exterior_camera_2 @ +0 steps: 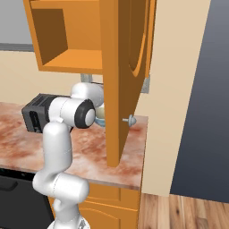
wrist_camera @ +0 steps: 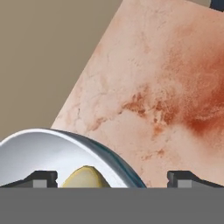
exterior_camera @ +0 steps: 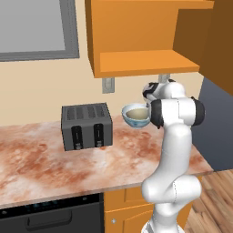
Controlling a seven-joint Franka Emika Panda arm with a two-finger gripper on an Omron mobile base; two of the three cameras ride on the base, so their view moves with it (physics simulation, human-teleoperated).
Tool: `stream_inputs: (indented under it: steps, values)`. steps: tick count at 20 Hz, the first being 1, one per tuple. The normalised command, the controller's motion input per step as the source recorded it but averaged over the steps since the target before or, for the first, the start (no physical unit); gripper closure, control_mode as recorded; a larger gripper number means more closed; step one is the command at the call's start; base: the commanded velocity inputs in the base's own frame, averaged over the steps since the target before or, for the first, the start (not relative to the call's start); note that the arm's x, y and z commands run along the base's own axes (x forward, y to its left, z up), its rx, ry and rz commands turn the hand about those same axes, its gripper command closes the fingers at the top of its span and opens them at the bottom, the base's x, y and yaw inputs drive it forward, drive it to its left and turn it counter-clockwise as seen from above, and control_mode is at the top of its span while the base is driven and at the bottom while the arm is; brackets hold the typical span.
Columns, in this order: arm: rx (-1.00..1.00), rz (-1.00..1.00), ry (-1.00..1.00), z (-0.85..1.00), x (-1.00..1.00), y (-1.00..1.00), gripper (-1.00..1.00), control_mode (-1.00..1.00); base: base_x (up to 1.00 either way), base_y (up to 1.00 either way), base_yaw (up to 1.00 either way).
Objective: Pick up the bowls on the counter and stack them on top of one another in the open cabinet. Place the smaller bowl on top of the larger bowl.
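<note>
With its jaws on the rim, the gripper (wrist_camera: 112, 178) holds the larger bowl (exterior_camera: 136, 115) at mid-frame above the counter (exterior_camera: 36, 159), already nesting the smaller bowl (wrist_camera: 85, 177).

White-and-blue larger bowl (exterior_camera: 136, 116); olive-tan smaller bowl (wrist_camera: 85, 177); reddish-brown marbled counter (exterior_camera: 41, 159); orange cabinet (exterior_camera: 136, 41).
</note>
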Motion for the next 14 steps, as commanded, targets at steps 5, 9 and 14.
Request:
stream_inputs:
  steps: [5,9,14]
  values:
    - [0.0,0.06,0.0,0.0,-0.07,0.0,-1.0,-1.0,0.0,0.0,0.0]
    - [0.0,0.08,0.0,0.0,-0.06,0.0,-1.0,-1.0,0.0,0.0,0.0]
    - [0.0,0.06,0.0,-0.01,-0.02,0.04,-1.0,-1.0,0.0,0.0,0.0]
